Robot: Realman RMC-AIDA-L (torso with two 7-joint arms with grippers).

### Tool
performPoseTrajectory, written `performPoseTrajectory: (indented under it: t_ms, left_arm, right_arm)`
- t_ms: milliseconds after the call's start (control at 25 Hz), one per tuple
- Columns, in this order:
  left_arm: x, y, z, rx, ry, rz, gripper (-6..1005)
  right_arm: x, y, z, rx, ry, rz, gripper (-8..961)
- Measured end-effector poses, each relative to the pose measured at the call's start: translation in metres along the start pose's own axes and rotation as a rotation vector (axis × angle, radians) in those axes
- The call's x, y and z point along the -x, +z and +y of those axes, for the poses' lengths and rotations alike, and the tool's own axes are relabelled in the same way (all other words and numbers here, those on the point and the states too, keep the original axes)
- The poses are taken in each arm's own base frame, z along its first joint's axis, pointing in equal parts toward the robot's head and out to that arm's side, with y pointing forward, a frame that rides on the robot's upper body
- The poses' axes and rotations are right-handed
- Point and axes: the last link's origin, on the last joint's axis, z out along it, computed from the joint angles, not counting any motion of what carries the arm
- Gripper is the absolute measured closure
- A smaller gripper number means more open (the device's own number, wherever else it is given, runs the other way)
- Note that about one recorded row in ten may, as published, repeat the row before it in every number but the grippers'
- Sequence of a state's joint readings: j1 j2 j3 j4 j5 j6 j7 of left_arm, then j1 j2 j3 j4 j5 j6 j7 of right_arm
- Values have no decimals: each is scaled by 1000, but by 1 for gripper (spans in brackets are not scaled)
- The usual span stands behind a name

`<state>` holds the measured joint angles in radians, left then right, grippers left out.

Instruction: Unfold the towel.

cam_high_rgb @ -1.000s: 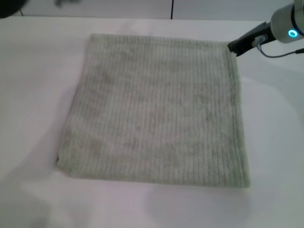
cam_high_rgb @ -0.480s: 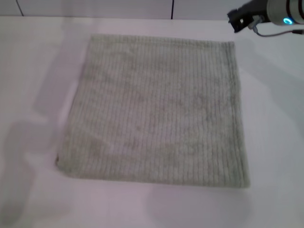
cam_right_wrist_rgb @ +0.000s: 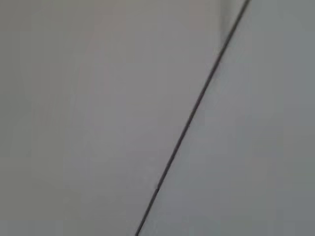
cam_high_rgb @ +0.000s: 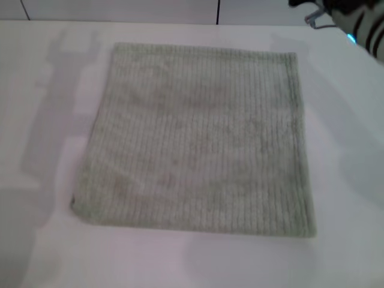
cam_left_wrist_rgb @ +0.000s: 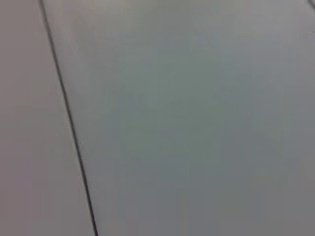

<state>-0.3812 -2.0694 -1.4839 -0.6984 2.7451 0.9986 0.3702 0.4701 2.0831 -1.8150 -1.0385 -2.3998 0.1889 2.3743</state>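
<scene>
Our right claw (cam_high_rgb: 318,13) has lifted off the towel's (cam_high_rgb: 198,138) one-o'clock corner (grip unreadable); the towel lies flat, so unfolding looks done.

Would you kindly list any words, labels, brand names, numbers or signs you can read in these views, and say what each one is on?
None can be read.
The towel shows only its ribbed stripes and hem, with no tag or print visible.
The table bears no marking.
The right arm at the far right corner shows only a blue light.
Both wrist views show plain panels with a dark seam.
</scene>
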Motion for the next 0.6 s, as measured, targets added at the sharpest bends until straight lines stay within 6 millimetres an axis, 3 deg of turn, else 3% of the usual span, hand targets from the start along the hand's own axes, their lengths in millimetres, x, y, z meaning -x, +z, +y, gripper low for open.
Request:
performPoseTrajectory:
  t_ms: [40,120,160,200,280,320,480,600]
  left_arm:
    - [6,-3,0,3,-48,-23,198]
    - [24,-11,2,10,-190,-88,198]
    - [24,-11,2,10,-190,-88,198]
    - [29,-13,2,10,-225,-108,198]
    - [39,-16,2,9,-270,-142,198]
    - [44,-19,1,5,-280,-164,198]
    - [49,-22,-3,-9,-276,-183,198]
    - [55,-24,-9,-30,-269,-204,198]
  right_arm:
    - [0,0,0,0,0,0,954]
    - [-10,-23,8,-102,83,-135,954]
    - [-10,-23,8,-102,83,-135,954]
    - [-24,-40,7,-164,167,-209,954]
    - [-30,-48,5,-193,210,-256,954]
    - [-43,-62,2,-222,265,-313,954]
    - [-57,-78,-3,-258,281,-344,954]
    - [-78,-89,-4,-271,277,-282,954]
